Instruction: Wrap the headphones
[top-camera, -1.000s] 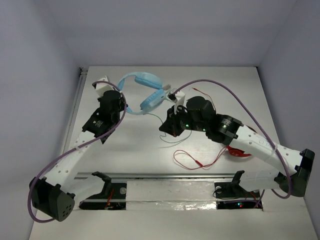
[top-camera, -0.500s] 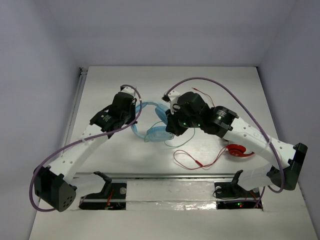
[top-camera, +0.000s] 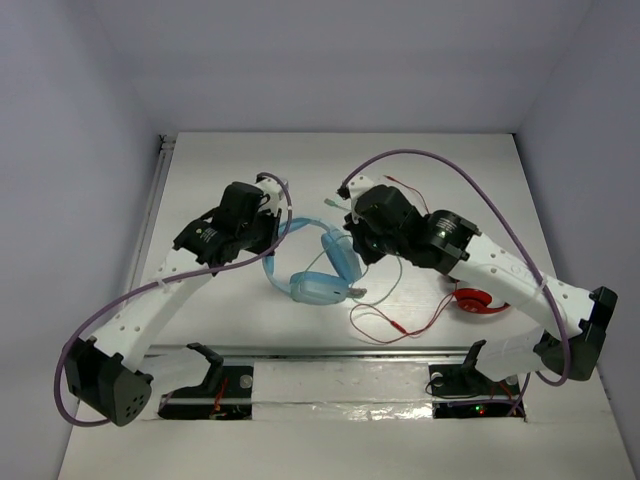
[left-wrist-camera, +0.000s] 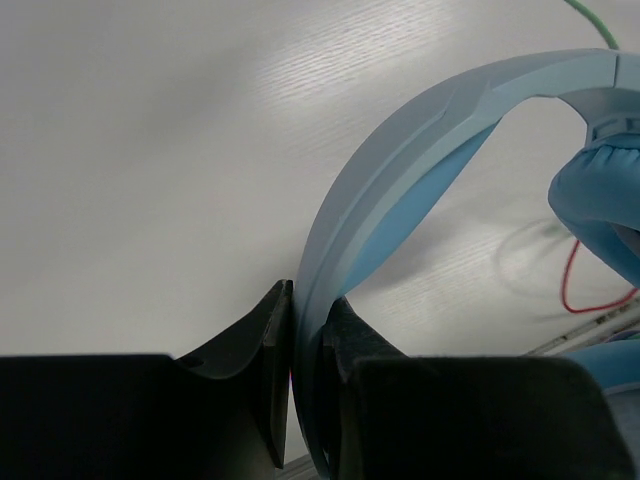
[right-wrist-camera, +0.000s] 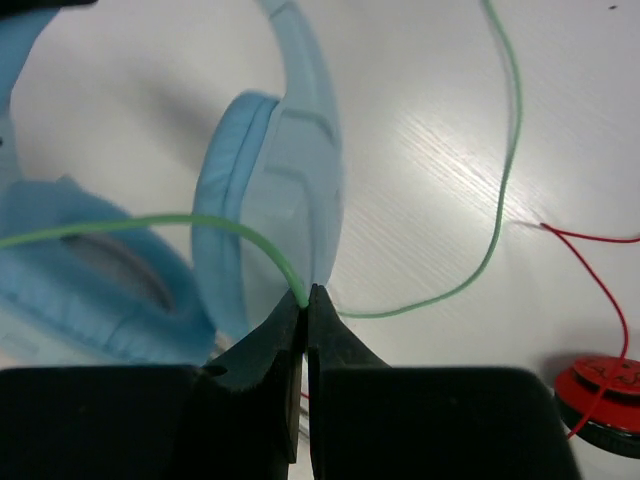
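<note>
Top view: headphones (top-camera: 322, 287) held above table (top-camera: 200, 160) between both arms, cups toward near edge. Left gripper (top-camera: 274, 232) at the band, right gripper (top-camera: 350, 240) just over a cup; jaw gaps not readable here. Red headphones (top-camera: 478, 301) well apart, right side.

Left wrist: jaws clamped on pale blue headband (left-wrist-camera: 400, 150), edge pinched between them.

Right wrist: jaws nearly closed, pinching mint-green cable (right-wrist-camera: 240, 225) beside ear cup (right-wrist-camera: 285, 190). Pinch visible only here.

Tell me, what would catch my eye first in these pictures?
The light blue headphones in the middle stand out, held from both sides. The left tool clamps their headband, and the right tool pinches the thin green cable. Small red headphones lie to the right.
</note>
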